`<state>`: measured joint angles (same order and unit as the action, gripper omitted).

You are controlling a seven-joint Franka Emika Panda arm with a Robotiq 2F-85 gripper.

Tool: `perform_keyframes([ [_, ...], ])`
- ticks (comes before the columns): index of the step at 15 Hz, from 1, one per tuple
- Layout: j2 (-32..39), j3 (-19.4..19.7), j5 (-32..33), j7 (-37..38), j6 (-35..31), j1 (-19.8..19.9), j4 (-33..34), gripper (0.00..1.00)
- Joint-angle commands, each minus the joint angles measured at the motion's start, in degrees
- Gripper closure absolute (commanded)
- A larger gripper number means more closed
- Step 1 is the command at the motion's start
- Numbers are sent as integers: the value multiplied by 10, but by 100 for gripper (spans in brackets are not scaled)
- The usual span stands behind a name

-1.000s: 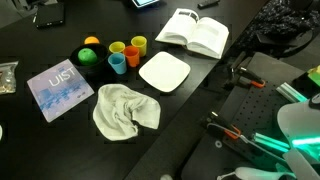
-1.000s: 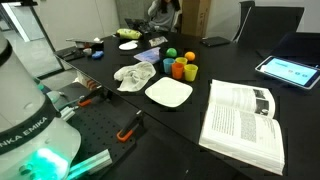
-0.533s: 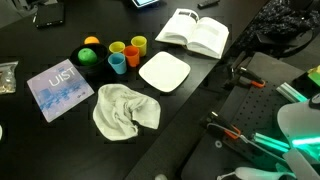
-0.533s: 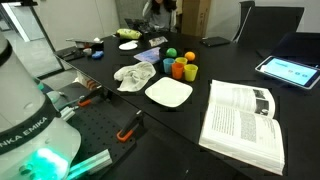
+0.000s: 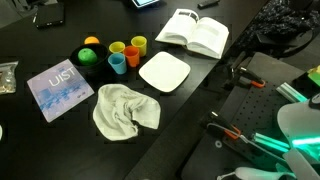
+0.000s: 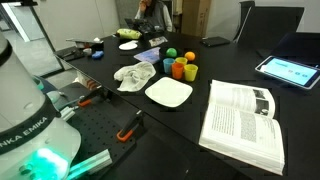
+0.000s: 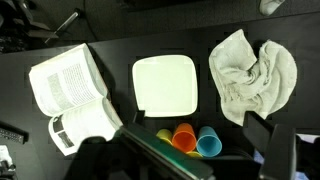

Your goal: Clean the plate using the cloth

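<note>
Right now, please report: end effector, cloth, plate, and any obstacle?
End effector high up, open. Cloth lies crumpled beside plate, not touching it. Plate bare; cups and open book close by.

Tabletop tally, each kind counted

Two plates (image 5: 164,71), one cloth (image 5: 124,108), four cups (image 5: 117,63) (two yellow, one orange, one blue), one open book (image 5: 195,32), one printed booklet (image 5: 60,88), and one tablet (image 6: 287,69).

White arm base (image 6: 22,110) upright, tool (image 7: 190,168) overhead, grip open
</note>
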<state>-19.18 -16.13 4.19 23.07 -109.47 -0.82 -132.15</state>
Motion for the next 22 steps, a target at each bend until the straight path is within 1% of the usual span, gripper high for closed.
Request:
perform_keyframes([
  [1,2,15,5,4,2,-16,1,0],
  [17,2,16,7,5,-1,-17,0,0],
  [20,1,20,9,5,-29,-19,-5,0],
  [22,3,21,6,6,-61,-21,-6,0],
])
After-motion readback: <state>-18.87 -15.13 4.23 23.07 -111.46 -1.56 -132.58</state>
